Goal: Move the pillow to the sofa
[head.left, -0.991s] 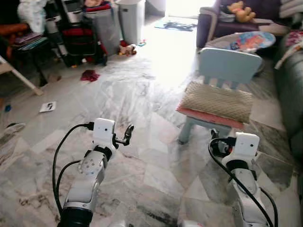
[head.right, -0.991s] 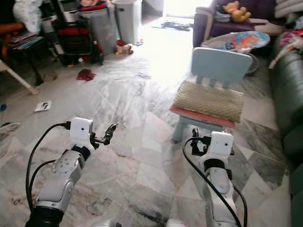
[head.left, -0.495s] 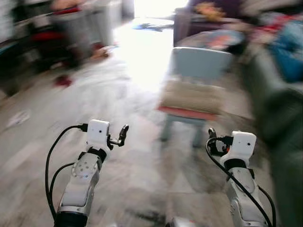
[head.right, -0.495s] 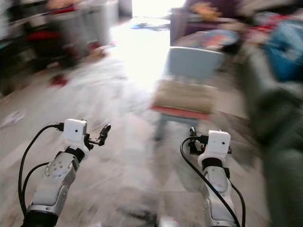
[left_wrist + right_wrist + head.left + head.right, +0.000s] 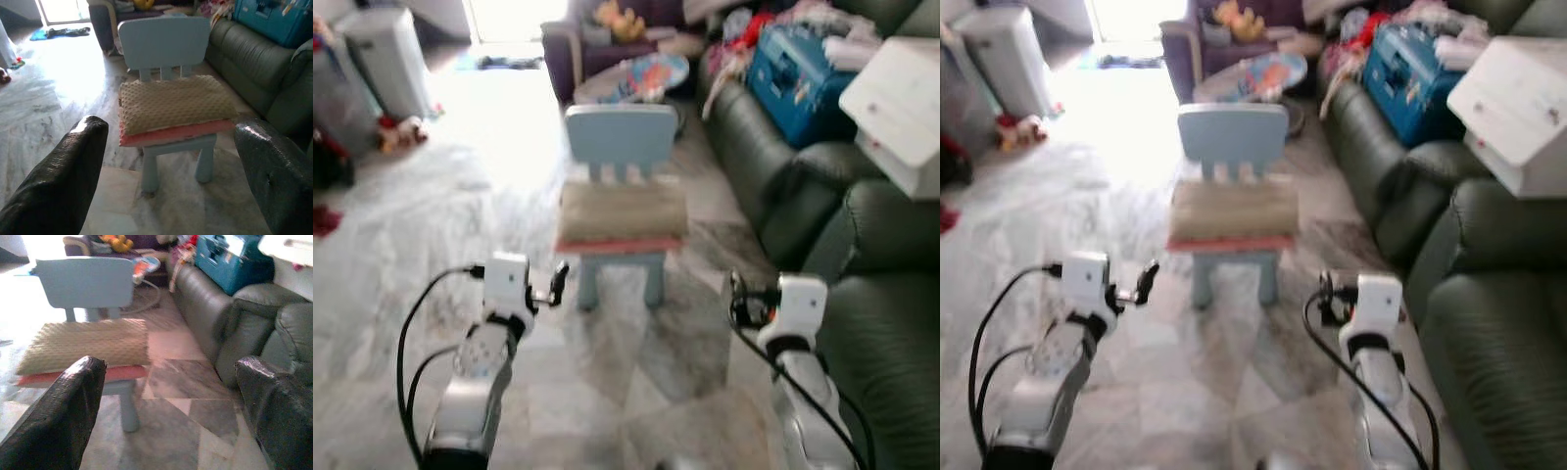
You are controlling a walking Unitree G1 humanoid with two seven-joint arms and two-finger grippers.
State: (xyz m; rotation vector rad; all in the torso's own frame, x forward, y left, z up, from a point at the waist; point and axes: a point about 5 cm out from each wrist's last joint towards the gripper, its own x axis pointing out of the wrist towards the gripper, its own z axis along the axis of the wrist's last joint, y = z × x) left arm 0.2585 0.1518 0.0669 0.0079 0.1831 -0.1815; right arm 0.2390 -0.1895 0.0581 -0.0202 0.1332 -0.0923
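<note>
A beige knobbly pillow (image 5: 622,209) lies on a thin pink cushion (image 5: 171,134) on the seat of a small light-blue chair (image 5: 607,135), straight ahead. The dark green leather sofa (image 5: 808,201) runs along the right side. My left gripper (image 5: 558,283) is held out low, short of the chair and to its left, open and holding nothing. My right gripper (image 5: 736,295) is open too, between the chair and the sofa. In the left wrist view the two black fingers (image 5: 63,181) frame the pillow (image 5: 171,100). The right wrist fingers (image 5: 58,411) frame the pillow's edge (image 5: 88,345) and the sofa (image 5: 210,308).
A blue case (image 5: 798,69) and a white box (image 5: 901,108) rest on the sofa. A purple armchair (image 5: 582,44) with a yellow toy and a baby bouncer (image 5: 636,78) stand behind the chair. A white bin (image 5: 386,59) is far left. Marble floor (image 5: 431,206) lies open to the left.
The camera has swung to the right: the chair now sits in the middle and the green sofa has come into view. Both arms keep the same outstretched pose, fingers apart.
</note>
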